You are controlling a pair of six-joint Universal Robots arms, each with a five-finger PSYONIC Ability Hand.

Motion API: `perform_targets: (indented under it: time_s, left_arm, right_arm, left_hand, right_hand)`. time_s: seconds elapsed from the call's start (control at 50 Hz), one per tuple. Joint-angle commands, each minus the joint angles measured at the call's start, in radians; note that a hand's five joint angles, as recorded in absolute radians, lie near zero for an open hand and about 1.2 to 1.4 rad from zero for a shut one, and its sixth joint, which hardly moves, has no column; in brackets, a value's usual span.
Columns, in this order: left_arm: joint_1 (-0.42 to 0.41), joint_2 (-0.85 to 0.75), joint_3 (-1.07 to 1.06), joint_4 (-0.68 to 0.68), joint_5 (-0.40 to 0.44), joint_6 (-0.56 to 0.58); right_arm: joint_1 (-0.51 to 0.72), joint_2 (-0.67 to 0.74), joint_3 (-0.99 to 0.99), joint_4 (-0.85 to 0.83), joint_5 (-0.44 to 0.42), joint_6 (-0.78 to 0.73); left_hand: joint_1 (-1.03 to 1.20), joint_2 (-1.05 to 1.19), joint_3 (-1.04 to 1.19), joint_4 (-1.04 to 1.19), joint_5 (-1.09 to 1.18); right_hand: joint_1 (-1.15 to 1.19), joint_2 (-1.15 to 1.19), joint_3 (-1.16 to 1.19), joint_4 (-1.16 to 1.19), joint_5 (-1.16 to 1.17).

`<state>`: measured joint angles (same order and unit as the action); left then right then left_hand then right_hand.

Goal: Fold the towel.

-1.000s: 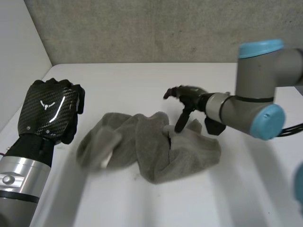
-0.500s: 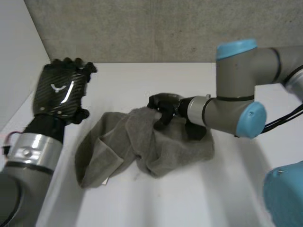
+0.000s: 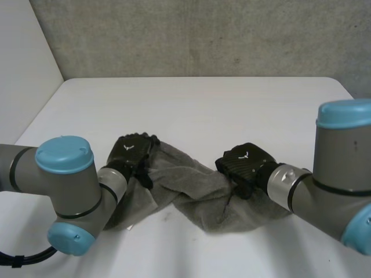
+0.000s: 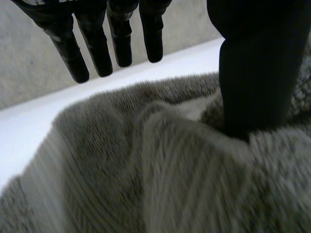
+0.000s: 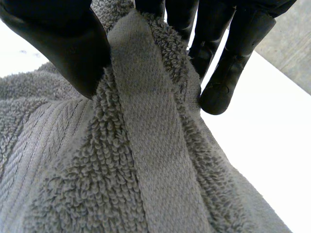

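The right robot hand (image 5: 58, 43) is clamped on a grey terry-cloth towel (image 5: 146, 160). Its thumb presses one side of a raised fold and its curled fingers (image 5: 228, 73) close in on the other. The towel's flat woven band runs up between them. In the head view this robot hand sits palm down on the right part of the towel, close to its far edge.

The left robot hand (image 4: 252, 73) is spread wide. Its thumb comes down onto the pile and dents the cloth under its tip. Its straight fingers (image 4: 97, 48) stand well apart from the thumb and hang just above the towel's far edge without touching it. Nothing is pinched between them. In the head view this robot hand rests on the far left corner of the towel.

The towel lies crumpled on the white worktop (image 3: 203, 104), stretched between the two robot hands. A twisted ridge crosses its middle, and a looser flap spreads towards the near side. Its left part lies partly behind the left arm (image 3: 75, 191), whose grey joints and light-blue caps come in low from the side. The right arm (image 3: 342, 179) comes in from the opposite side. The towel sits in the near half of the worktop, well apart from the rough grey wall (image 3: 203, 35) at the back.
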<state>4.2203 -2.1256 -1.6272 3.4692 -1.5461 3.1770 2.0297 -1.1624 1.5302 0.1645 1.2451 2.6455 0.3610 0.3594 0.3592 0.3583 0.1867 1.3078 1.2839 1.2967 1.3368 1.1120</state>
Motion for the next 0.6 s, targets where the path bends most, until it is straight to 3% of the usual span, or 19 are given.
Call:
perform_targets:
  time_s: [0.02,0.08,0.1,0.12,0.14,0.16,0.26,0.38,0.42,0.44,0.46,0.48,0.52,0.6]
  left_arm:
    - [0.000,-0.019,0.030,-0.084,0.000,0.004]
    - [0.000,-0.017,0.038,-0.099,0.000,0.004]
    - [0.001,-0.016,0.053,-0.113,-0.002,0.004]
    - [0.001,-0.016,0.053,-0.113,-0.002,0.004]
    - [0.000,-0.017,0.073,-0.130,-0.002,0.006]
    - [0.000,-0.019,0.093,-0.146,0.000,0.008]
    - [-0.002,-0.027,0.165,-0.208,-0.002,0.027]
    - [0.000,-0.025,0.424,-0.292,-0.009,0.124]
    - [0.003,0.007,0.560,-0.181,-0.023,0.121]
    - [0.003,0.007,0.561,-0.180,-0.023,0.121]
    - [0.004,0.041,0.601,-0.086,-0.041,0.120]
    - [0.004,0.041,0.601,-0.085,-0.042,0.120]
    - [0.016,0.123,0.593,0.167,-0.087,0.107]
    - [0.018,0.159,0.563,0.330,-0.109,0.075]
  right_arm:
    - [-0.011,-0.060,0.123,-0.097,0.004,-0.111]
    - [-0.013,-0.068,0.146,-0.115,0.005,-0.180]
    - [-0.013,-0.068,0.146,-0.115,0.005,-0.180]
    - [-0.013,-0.068,0.146,-0.131,0.008,-0.209]
    - [-0.010,-0.068,0.142,-0.149,0.013,-0.234]
    - [-0.009,-0.068,0.142,-0.149,0.013,-0.234]
    - [0.001,-0.066,0.093,-0.285,0.033,-0.327]
    - [0.004,-0.063,0.007,-0.488,0.063,-0.421]
    - [0.003,-0.065,-0.066,-0.732,0.068,-0.462]
    - [0.003,-0.065,-0.067,-0.734,0.068,-0.463]
    - [0.003,-0.068,-0.085,-0.895,0.065,-0.457]
    - [0.003,-0.069,-0.106,-1.066,0.076,-0.446]
    - [0.003,-0.074,-0.107,-1.150,0.080,-0.437]
    - [0.003,-0.086,-0.111,-1.093,0.080,-0.429]
  left_hand:
    - [0.315,0.317,0.317,0.318,0.315]
    - [0.481,0.482,0.483,0.484,0.481]
    - [0.725,0.727,0.727,0.728,0.725]
    - [0.727,0.729,0.729,0.730,0.727]
    - [0.983,0.985,0.985,0.986,0.983]
    - [1.035,1.036,1.037,1.037,1.034]
    - [1.035,1.037,1.037,1.038,1.035]
    - [1.035,1.037,1.037,1.038,1.035]
    - [1.035,1.037,1.037,1.038,1.035]
    - [1.035,1.037,1.037,1.038,1.035]
    - [1.035,1.037,1.037,1.038,1.035]
    - [1.035,1.037,1.037,1.038,1.035]
    - [1.035,1.037,1.037,1.038,1.035]
    - [1.035,1.037,1.037,1.038,1.035]
  right_hand:
    - [0.089,0.112,0.100,0.060,0.110]
    - [0.089,0.112,0.100,0.060,0.110]
    - [0.089,0.112,0.100,0.060,0.110]
    - [0.089,0.112,0.100,0.060,0.110]
    - [0.089,0.112,0.100,0.060,0.110]
    - [0.089,0.112,0.100,0.060,0.110]
    - [0.089,0.112,0.100,0.060,0.110]
    - [0.089,0.112,0.100,0.060,0.110]
    - [0.089,0.112,0.100,0.060,0.110]
    - [0.089,0.112,0.100,0.060,0.110]
    - [0.089,0.112,0.100,0.060,0.110]
    - [0.089,0.112,0.100,0.060,0.110]
    - [0.089,0.112,0.100,0.060,0.110]
    - [0.089,0.112,0.100,0.060,0.110]
